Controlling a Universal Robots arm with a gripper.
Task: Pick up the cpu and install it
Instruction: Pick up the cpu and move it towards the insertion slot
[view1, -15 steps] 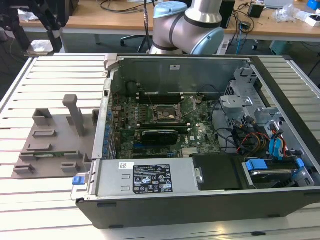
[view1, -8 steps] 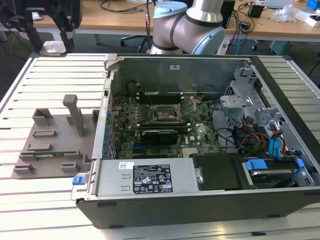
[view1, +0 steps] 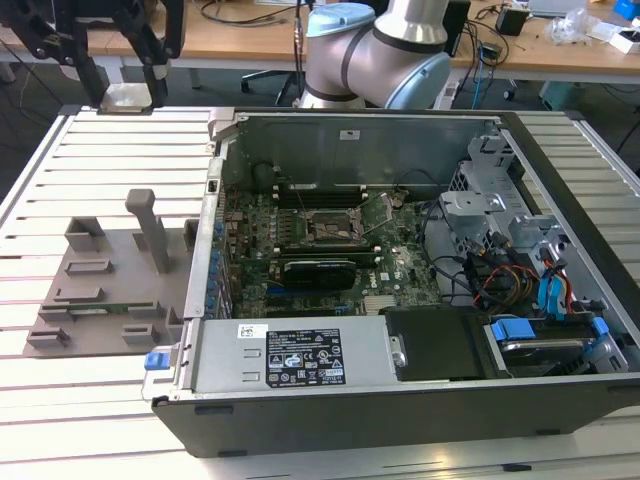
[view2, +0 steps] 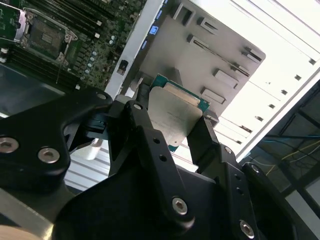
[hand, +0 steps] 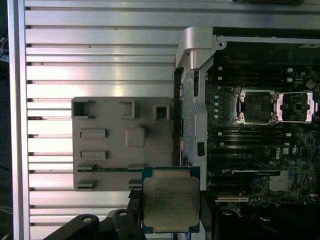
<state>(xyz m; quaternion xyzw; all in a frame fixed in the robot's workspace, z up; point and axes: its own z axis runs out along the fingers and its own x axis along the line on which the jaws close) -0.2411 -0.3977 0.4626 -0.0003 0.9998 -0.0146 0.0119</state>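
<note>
CPU (hand: 171, 200): small flat square chip, silvery metal top, green rim; held in the air by the gripper (view2: 175, 107) above the side of the Fixture next to the Case.
Table (view1: 110, 160): slatted silver metal surface.
Case (view1: 300, 410): dark open computer tower lying on its side.
Motherboard (view1: 300, 215): green board inside the Case.
Fixture (view1: 100, 275): grey slotted plastic plate just beside the Case.
Socket (view1: 333, 228): metal-framed square on the Motherboard, well apart from the CPU.
Gripper: black, two-fingered, clamped on opposite CPU edges.

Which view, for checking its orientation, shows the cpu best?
First wrist view: the cpu faces the camera squarely. The second wrist view shows it obliquely, partly hidden; the exterior view, a small pale patch.
</note>
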